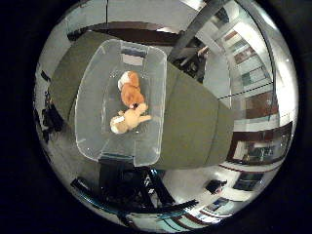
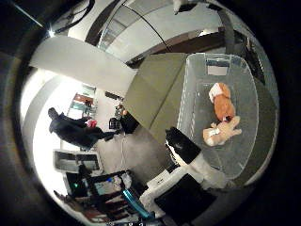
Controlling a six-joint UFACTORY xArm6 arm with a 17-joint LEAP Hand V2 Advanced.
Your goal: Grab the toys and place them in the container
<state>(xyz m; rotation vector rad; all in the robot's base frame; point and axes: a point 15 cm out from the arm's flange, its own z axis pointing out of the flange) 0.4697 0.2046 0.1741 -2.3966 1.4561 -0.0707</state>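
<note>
with both toys, the orange plush (image 1: 132, 93) and the cream plush (image 1: 127, 120), already lying inside the clear container (image 1: 90, 122) on the olive surface (image 1: 195, 117), my hand (image 2: 186, 147) carries nothing; finger spread unclear. i'd rise clear without knocking the rim.

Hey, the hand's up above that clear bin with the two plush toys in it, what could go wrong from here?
1. The clear plastic container overhangs the olive-green table at one end; a bump might tip it off.
2. The orange plush toy and cream plush toy overlap, so another drop could pile up.
</note>
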